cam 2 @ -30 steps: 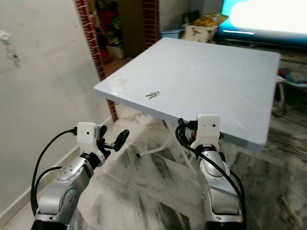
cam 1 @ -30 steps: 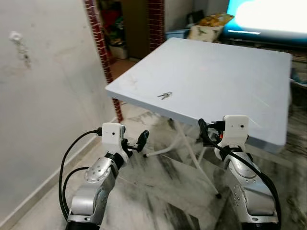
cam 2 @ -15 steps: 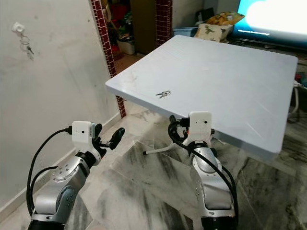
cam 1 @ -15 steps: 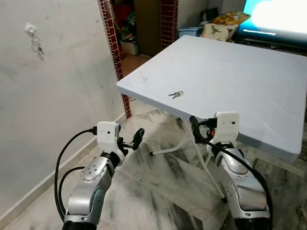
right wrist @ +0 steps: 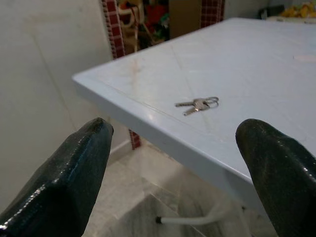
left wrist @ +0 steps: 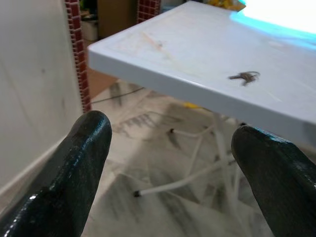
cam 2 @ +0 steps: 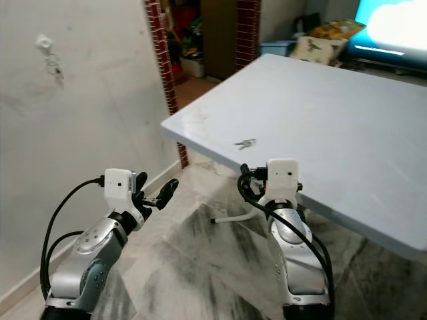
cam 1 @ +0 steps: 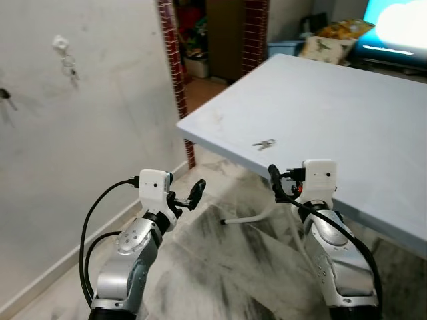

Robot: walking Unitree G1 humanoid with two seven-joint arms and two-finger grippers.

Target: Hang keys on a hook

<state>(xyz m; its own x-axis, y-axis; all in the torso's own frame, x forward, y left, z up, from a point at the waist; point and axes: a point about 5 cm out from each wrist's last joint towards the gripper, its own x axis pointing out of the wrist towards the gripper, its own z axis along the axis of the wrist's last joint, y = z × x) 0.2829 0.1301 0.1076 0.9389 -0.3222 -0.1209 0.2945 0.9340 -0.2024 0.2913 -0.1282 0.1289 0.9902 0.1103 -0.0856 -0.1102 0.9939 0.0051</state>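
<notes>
Two small silver keys (right wrist: 197, 104) on one ring, flat on pale table (right wrist: 276, 79)

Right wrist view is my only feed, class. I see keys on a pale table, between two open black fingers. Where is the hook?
Observer: The white hook is up on the wall, to the robot's left of the table.
Operator: Is it free?
Observer: No, a small ring, perhaps with a key, hangs from it.
Operator: And the left gripper?
Observer: The left gripper is open and empty, low over the floor near the table's corner.
</notes>
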